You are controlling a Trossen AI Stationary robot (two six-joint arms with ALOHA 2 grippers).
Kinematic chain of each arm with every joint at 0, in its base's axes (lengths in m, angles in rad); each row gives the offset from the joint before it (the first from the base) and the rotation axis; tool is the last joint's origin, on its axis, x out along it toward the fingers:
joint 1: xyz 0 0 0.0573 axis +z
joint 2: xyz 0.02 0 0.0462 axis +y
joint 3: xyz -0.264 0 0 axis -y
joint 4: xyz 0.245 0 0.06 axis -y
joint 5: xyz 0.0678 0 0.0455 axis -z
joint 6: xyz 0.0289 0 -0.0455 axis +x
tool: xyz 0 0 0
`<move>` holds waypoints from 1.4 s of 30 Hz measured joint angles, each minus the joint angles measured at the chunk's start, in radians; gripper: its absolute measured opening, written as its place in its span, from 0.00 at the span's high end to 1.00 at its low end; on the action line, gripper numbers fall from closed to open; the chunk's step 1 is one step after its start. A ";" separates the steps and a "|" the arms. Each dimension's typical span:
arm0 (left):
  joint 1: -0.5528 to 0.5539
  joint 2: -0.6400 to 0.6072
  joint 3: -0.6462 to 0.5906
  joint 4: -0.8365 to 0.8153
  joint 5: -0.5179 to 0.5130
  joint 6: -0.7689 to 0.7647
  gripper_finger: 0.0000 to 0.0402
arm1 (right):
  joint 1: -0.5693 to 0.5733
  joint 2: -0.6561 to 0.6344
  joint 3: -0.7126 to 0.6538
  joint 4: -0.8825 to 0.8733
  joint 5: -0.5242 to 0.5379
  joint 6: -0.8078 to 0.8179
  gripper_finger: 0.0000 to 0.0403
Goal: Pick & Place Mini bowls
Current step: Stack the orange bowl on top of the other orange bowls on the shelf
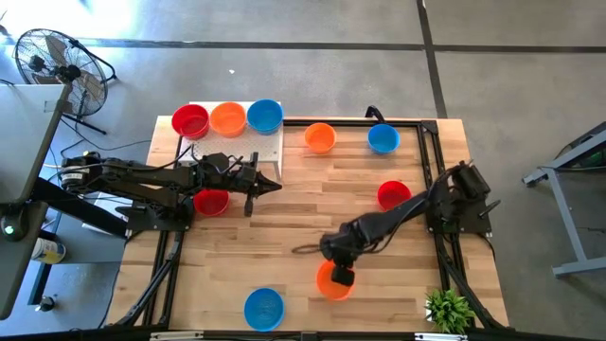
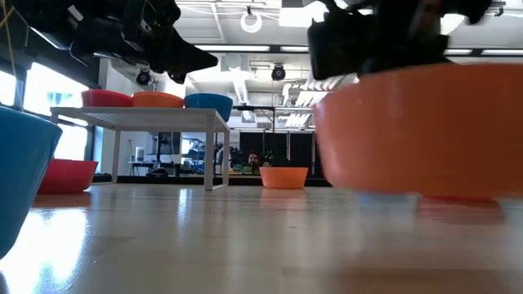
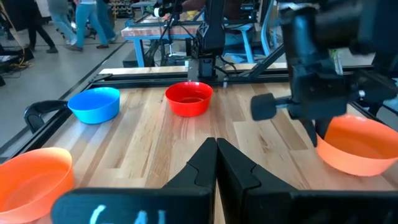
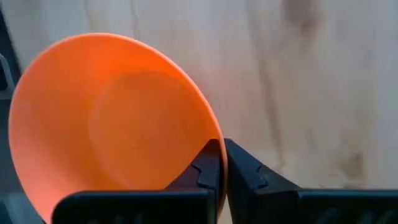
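Note:
Small plastic mini bowls lie about the wooden table. A red (image 1: 190,120), an orange (image 1: 227,117) and a blue one (image 1: 264,115) stand on the white board (image 1: 270,152) at the far left. An orange (image 1: 320,137), a blue (image 1: 383,138), two red (image 1: 393,194) (image 1: 210,202) and a blue bowl (image 1: 264,308) rest on the wood. My right gripper (image 1: 339,277) is shut on another orange bowl (image 1: 329,282) near the front edge. My left gripper (image 1: 275,187) hovers shut by the board, holding nothing. My right gripper pinches the orange bowl's rim (image 4: 214,142), one finger inside the bowl and one outside its wall. The fingers slant down from the table's right side. The bowl is tilted (image 3: 354,146), and in the low view its underside (image 2: 417,189) seems just above the tabletop.
A small green plant (image 1: 450,311) stands at the near right corner. A thin cable loop (image 1: 305,249) hangs off my right arm at its wrist. Black frame rails (image 1: 434,152) run along the table's sides. The raised board stands on legs (image 2: 219,155).

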 joint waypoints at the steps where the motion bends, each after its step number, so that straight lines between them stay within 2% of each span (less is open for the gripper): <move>1: 0.000 0.000 0.000 0.000 0.000 0.000 1.00 | -0.016 -0.013 0.000 0.002 0.006 0.000 0.98; 6: 0.000 0.000 0.000 -0.009 -0.001 0.005 1.00 | -0.097 -0.082 0.001 0.021 0.085 0.003 0.99; 11: 0.000 0.000 0.000 -0.016 -0.006 0.006 1.00 | -0.181 -0.075 -0.001 0.031 0.206 0.116 0.99; 14: 0.000 0.000 0.000 -0.025 -0.006 0.009 1.00 | -0.213 -0.046 -0.001 0.118 0.283 0.173 0.99; 17: 0.000 0.000 0.000 -0.027 -0.006 0.013 1.00 | -0.236 -0.021 -0.002 0.225 0.317 0.220 0.99; 27: 0.000 0.000 0.000 -0.040 -0.006 0.028 1.00 | -0.254 0.112 -0.002 0.423 0.328 0.272 0.99; 36: 0.000 0.000 0.000 -0.039 -0.005 0.033 1.00 | -0.254 0.123 -0.002 0.464 0.381 0.245 0.98; 42: 0.000 0.000 0.000 -0.039 -0.003 0.032 1.00 | -0.269 0.174 -0.002 0.545 0.358 0.235 0.98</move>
